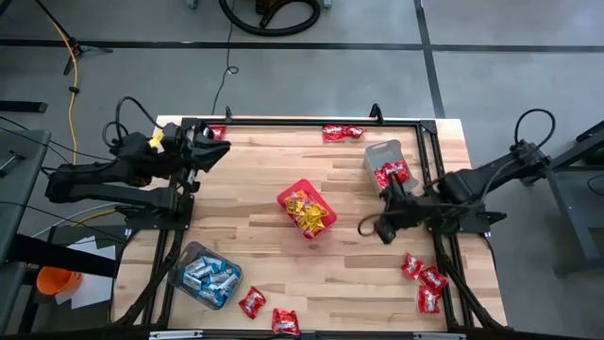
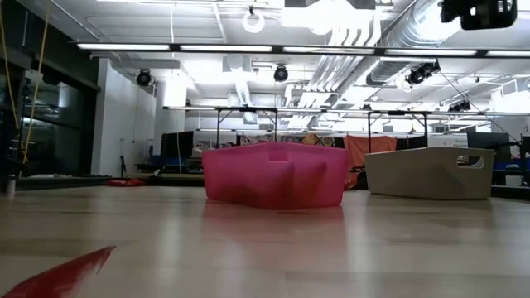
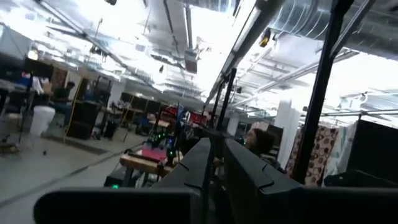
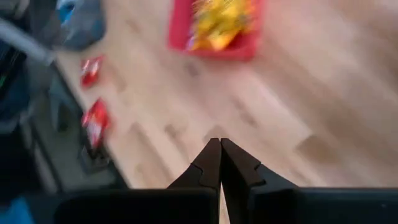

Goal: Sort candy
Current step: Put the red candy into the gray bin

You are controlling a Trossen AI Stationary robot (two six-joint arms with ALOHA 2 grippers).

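Note:
Yellow candy (image 1: 310, 213) fills the red square bin (image 1: 294, 194) at mid-table. The same yellow candy (image 4: 221, 22) shows in the right wrist view. Blue-and-white candy (image 1: 208, 276) lies in the clear tub at the near left. Red candy (image 1: 392, 173) sits in the grey tub (image 1: 380, 151). Loose red packets lie flat on the wood: two at the near edge (image 1: 252, 302), three at the near right (image 1: 429, 281), some at the far edge (image 1: 343, 132). My right gripper (image 1: 363, 227) hovers shut and empty, right of the red bin. My left gripper (image 1: 215, 151) waits shut at the far left corner.
A black frame (image 1: 429, 151) runs round the table edges. Bare wood lies between the red bin and the near edge (image 1: 330, 274). In the low view the red bin (image 2: 273, 174) and the grey tub (image 2: 431, 172) stand side by side, with a red packet (image 2: 66, 273) close by.

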